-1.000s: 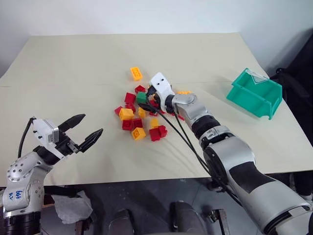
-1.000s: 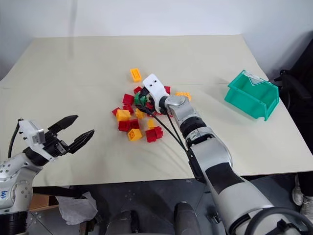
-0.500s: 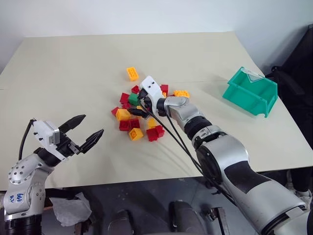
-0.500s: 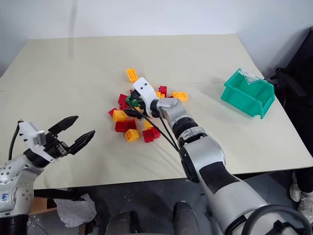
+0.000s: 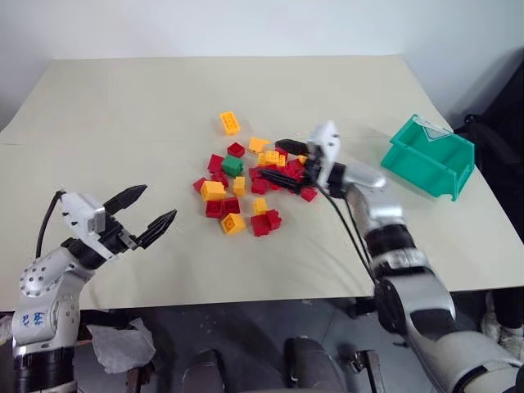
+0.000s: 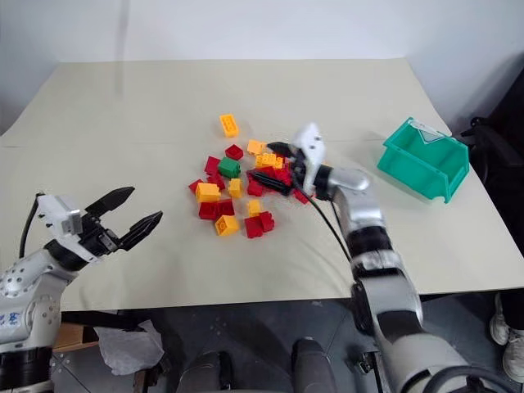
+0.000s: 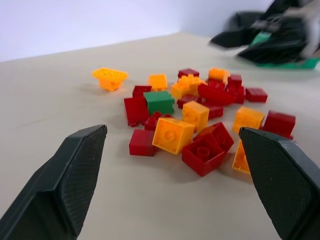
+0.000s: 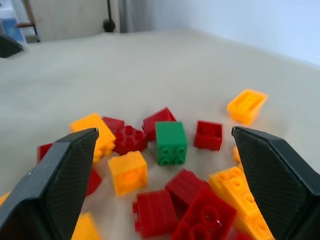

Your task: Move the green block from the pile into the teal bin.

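The green block (image 5: 232, 165) lies on the table among the red and yellow-orange bricks of the pile (image 5: 248, 187), near its far left side, free of both grippers. My right gripper (image 5: 275, 160) hovers over the pile's right side, pointing left, open and empty. In its wrist view the green block (image 8: 170, 142) lies ahead between the spread fingers (image 8: 59, 186). My left gripper (image 5: 157, 204) is open and empty, well left of the pile near the table's front edge. The teal bin (image 5: 427, 155) stands at the table's right edge.
A lone orange brick (image 5: 228, 123) lies beyond the pile. The beige table (image 5: 123, 106) stretches bare at the back and left. A dark object (image 5: 491, 147) stands past the right edge behind the bin. The right gripper (image 7: 270, 40) shows in the left wrist view.
My right gripper has drawn back to the right, from around the green block to the pile's right side, and turned to point left. It stays open and empty. The left gripper has kept still.
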`<state>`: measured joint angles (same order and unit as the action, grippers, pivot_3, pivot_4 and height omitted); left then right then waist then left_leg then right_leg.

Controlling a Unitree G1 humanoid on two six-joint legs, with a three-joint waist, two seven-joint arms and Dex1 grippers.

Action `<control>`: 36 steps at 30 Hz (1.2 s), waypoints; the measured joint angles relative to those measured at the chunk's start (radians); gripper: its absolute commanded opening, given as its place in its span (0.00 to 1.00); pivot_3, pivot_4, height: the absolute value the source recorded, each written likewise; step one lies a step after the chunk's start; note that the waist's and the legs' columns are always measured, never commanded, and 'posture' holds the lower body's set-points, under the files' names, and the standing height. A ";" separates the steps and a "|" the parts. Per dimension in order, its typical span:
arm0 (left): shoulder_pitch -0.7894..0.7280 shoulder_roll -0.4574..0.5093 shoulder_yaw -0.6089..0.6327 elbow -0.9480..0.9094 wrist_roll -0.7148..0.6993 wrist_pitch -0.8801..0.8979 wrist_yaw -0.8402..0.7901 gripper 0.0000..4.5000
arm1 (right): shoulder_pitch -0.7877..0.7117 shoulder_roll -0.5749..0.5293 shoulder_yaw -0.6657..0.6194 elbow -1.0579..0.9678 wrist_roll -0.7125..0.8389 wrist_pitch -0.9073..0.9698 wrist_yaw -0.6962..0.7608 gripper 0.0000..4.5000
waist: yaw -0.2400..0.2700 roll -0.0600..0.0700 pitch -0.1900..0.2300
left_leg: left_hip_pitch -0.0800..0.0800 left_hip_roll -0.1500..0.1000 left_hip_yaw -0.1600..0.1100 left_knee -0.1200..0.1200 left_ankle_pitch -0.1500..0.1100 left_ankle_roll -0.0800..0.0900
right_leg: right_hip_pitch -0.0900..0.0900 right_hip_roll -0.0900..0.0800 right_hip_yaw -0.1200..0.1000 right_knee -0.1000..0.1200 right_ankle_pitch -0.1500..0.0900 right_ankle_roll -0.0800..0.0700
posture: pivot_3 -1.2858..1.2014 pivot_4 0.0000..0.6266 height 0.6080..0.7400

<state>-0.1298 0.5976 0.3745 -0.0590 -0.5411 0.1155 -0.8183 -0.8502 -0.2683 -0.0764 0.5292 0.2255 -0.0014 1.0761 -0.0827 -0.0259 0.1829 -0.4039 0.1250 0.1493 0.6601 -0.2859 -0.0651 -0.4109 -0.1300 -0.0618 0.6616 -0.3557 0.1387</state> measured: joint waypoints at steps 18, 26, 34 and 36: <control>-0.178 0.079 -0.078 0.273 0.076 -0.057 -0.185 1.00 | 0.748 -0.266 -0.164 -0.825 0.281 0.218 -0.073 0.99 | 0.057 0.000 0.000 | 0.001 0.000 0.001 0.002 -0.001 0.000 | 0.000 0.000 0.000 -0.004 0.000 0.000 | 0.52 0.24 1.00; -0.480 0.034 -0.250 0.458 0.203 -0.137 -0.259 1.00 | 0.867 -0.279 -0.194 -0.906 0.288 0.200 -0.129 0.99 | 0.110 -0.001 0.000 | 0.000 -0.001 0.000 0.006 -0.001 0.000 | 0.002 0.001 -0.001 -0.005 0.000 0.000 | 0.52 0.24 1.00; -1.004 -0.115 -0.464 1.050 0.468 -0.346 -0.273 1.00 | 0.893 -0.283 -0.196 -0.951 0.295 0.204 -0.180 0.99 | 0.107 -0.002 -0.001 | 0.000 -0.002 0.001 0.004 -0.001 0.001 | 0.002 0.001 -0.002 -0.008 0.001 0.001 | 0.52 0.24 1.00; -1.088 -0.152 -0.507 1.175 0.539 -0.388 -0.228 1.00 | 0.899 -0.283 -0.193 -0.972 0.295 0.207 -0.198 0.99 | 0.106 -0.003 0.000 | 0.000 -0.002 0.001 0.003 -0.001 0.001 | 0.002 0.001 -0.002 -0.008 0.001 0.001 | 0.52 0.24 1.00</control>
<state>-1.2174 0.4454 -0.1326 1.1165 -0.0024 -0.2729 -1.0463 0.0492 -0.5515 -0.2697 -0.4425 0.5208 0.2061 0.8779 0.0237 -0.0287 0.1824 -0.4040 0.1227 0.1502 0.6628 -0.2870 -0.0642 -0.4088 -0.1295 -0.0641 0.6541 -0.3552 0.1397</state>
